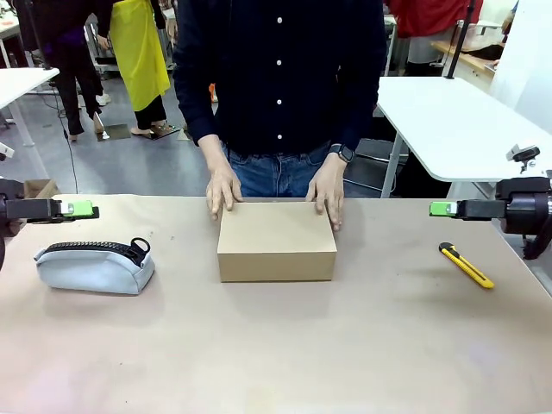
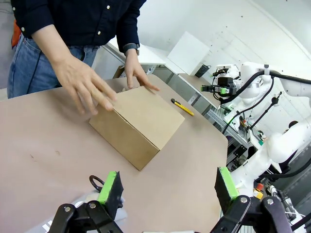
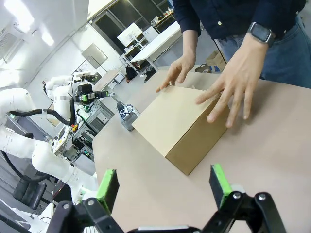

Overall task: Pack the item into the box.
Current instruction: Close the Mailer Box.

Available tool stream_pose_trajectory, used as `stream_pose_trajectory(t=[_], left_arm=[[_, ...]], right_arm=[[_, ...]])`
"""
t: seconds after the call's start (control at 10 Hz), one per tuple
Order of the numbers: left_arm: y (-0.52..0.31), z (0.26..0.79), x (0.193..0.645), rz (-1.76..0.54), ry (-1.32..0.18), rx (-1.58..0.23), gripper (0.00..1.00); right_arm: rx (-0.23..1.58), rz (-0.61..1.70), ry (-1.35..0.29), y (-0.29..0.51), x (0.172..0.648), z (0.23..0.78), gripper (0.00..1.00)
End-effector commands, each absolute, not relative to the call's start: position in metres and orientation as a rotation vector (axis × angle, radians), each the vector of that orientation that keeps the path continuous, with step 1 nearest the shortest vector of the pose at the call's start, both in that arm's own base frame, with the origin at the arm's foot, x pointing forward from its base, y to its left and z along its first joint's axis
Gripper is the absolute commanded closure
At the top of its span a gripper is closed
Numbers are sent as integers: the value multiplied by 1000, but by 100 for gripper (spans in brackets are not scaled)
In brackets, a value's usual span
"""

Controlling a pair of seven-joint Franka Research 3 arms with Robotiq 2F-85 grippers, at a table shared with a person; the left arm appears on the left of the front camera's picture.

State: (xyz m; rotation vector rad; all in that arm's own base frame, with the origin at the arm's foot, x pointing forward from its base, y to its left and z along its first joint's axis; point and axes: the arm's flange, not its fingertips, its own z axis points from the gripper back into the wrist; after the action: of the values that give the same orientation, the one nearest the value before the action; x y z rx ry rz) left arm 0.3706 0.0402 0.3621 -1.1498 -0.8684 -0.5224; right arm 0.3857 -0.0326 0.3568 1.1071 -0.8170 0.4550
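The brown cardboard box point(image 1: 276, 240) sits shut in the middle of the table, and it also shows in the wrist views point(image 2: 138, 120) point(image 3: 182, 128). A person's hands point(image 1: 223, 188) rest on its far edge. The item is out of view. My left gripper point(image 1: 82, 208) hovers at the table's left side, well away from the box; its fingers point(image 2: 109, 187) stand wide apart with nothing between them. At the right side my right gripper point(image 1: 442, 208) hangs level with it, its fingers point(image 3: 108, 187) likewise spread and empty.
A light-blue zip pouch point(image 1: 95, 266) lies at the left, below my left gripper. A yellow-and-black utility knife point(image 1: 466, 265) lies at the right. The person stands at the far edge. A white table point(image 1: 457, 121) stands behind at the right.
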Motion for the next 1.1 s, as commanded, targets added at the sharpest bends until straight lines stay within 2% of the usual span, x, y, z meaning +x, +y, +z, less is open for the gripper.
stream_pose_trajectory(t=[0.0,1.0], left_arm=[[41,363,371,-535,-882,-1139,0],[41,363,371,-535,-882,-1139,0]], right_arm=[[1094,455,-822,-31,386,359,0],[1094,455,-822,-31,386,359,0]])
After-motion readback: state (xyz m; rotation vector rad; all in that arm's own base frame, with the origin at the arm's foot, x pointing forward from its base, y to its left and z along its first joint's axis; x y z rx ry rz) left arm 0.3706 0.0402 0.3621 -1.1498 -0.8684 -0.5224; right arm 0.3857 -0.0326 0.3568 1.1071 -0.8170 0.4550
